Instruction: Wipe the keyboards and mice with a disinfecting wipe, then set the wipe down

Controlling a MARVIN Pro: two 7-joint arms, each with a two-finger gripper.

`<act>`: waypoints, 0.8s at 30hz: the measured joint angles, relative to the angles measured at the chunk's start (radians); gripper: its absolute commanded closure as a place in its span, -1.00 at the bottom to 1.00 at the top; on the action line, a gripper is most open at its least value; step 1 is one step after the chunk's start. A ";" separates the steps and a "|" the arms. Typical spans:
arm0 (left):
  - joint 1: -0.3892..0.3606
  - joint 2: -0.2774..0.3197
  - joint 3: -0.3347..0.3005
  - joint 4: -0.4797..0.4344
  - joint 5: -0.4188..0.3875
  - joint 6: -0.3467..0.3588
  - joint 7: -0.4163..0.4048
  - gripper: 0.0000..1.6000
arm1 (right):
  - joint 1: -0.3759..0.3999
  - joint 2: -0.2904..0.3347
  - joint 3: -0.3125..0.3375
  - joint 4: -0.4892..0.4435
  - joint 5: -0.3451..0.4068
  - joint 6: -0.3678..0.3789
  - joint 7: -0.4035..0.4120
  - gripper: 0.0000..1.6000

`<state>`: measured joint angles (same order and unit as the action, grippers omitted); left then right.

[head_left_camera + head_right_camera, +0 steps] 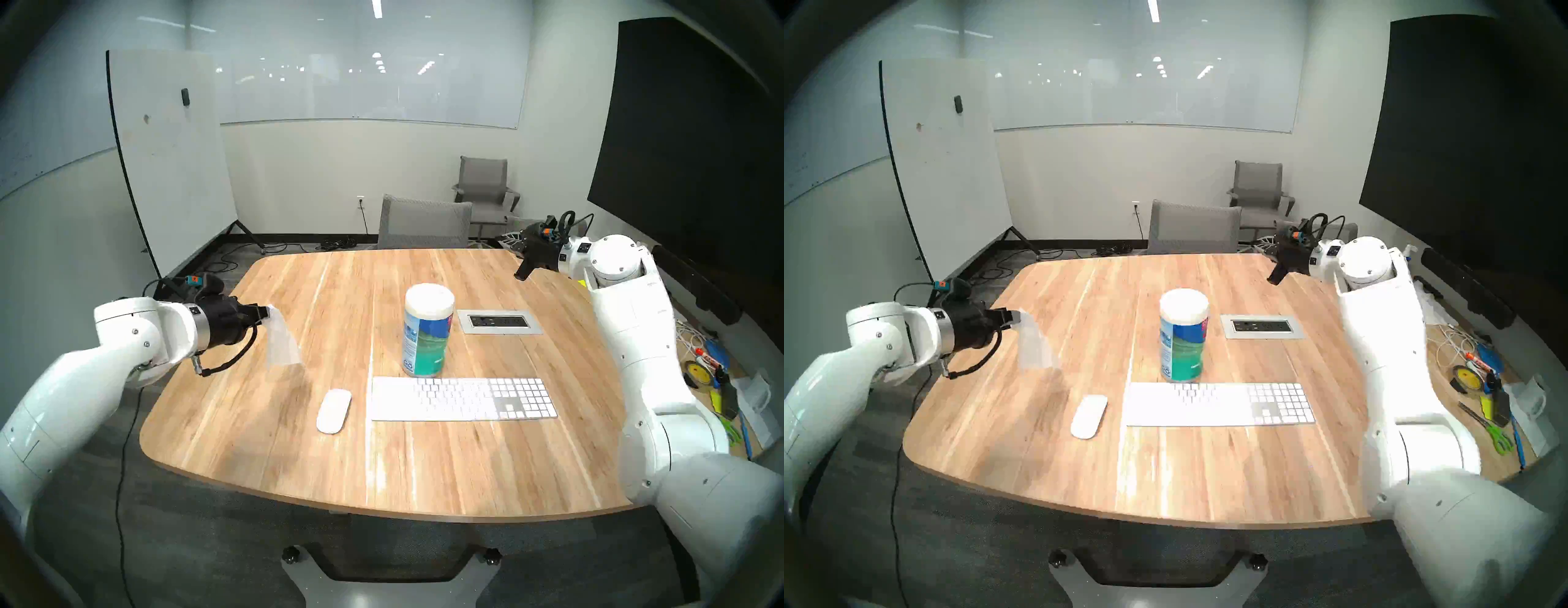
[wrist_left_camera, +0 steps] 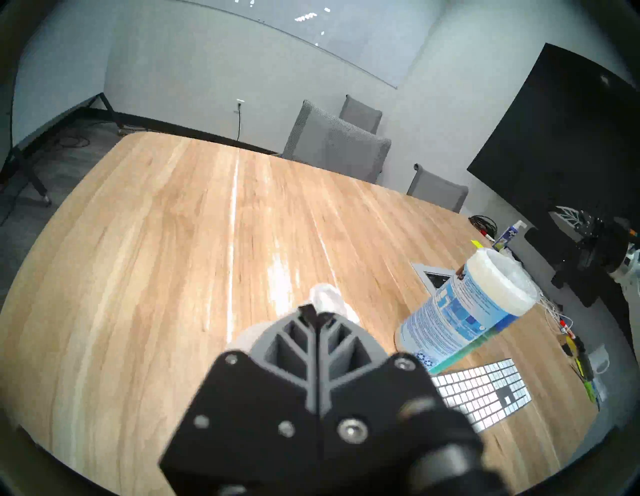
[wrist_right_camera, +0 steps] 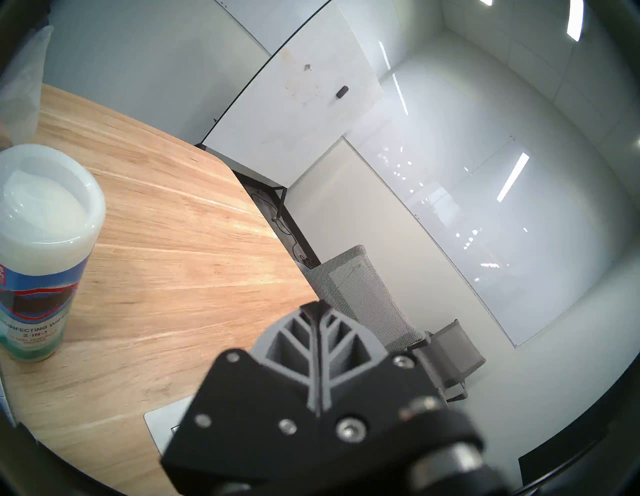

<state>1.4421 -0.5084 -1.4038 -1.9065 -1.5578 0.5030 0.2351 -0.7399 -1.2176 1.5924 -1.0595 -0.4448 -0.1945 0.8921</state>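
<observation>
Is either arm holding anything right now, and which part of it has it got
The left gripper pinches the wipe by its top edge; the sheet hangs free. The right gripper is shut on nothing.

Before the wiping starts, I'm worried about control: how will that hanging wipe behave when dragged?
Likely floppy: the wipe hangs limp from the shut left end effector. Probably very light, being thin and semi-sheer. It may bunch or fold rather than stay flat on the keyboard.

The left gripper (image 1: 266, 313) is pinched closed, its arm reaching level. The right gripper (image 1: 521, 274) is clamped together, tilted slightly down.
</observation>
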 measured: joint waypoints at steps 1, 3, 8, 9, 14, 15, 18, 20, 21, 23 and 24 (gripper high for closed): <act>-0.006 0.000 0.001 0.001 0.001 0.005 0.002 1.00 | 0.000 0.000 0.000 0.000 0.000 0.000 0.000 1.00; -0.027 0.000 0.007 0.005 0.004 0.018 0.010 1.00 | 0.000 0.000 0.000 0.000 0.000 0.000 0.000 1.00; -0.067 -0.005 0.023 0.017 0.016 0.045 0.026 1.00 | 0.000 0.000 0.000 0.000 0.000 0.000 0.000 1.00; -0.070 -0.006 0.025 0.018 0.017 0.047 0.027 1.00 | 0.000 0.000 0.000 0.000 0.000 0.000 0.000 1.00; -0.095 -0.016 0.036 0.026 0.024 0.065 0.034 1.00 | 0.000 0.000 0.000 0.000 0.000 0.000 0.000 1.00; -0.098 -0.018 0.037 0.028 0.024 0.068 0.034 1.00 | 0.000 0.000 0.000 0.000 0.000 0.000 0.000 1.00; -0.107 -0.023 0.039 0.030 0.027 0.075 0.034 1.00 | 0.000 0.000 0.000 0.000 0.000 0.000 0.000 1.00; -0.112 -0.026 0.040 0.032 0.030 0.079 0.033 1.00 | 0.000 0.000 0.000 0.000 0.000 0.000 0.000 1.00; -0.114 -0.027 0.040 0.032 0.031 0.081 0.032 1.00 | 0.000 0.000 0.000 0.000 0.000 0.000 0.000 1.00; -0.117 -0.030 0.040 0.032 0.032 0.084 0.030 1.00 | 0.000 0.000 0.000 0.000 0.000 0.000 0.000 1.00; -0.119 -0.032 0.040 0.032 0.033 0.087 0.029 1.00 | 0.000 0.000 0.000 0.000 0.000 0.000 0.000 1.00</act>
<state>1.3231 -0.5402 -1.3638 -1.8745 -1.5245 0.5895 0.2639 -0.7399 -1.2176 1.5924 -1.0598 -0.4448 -0.1941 0.8922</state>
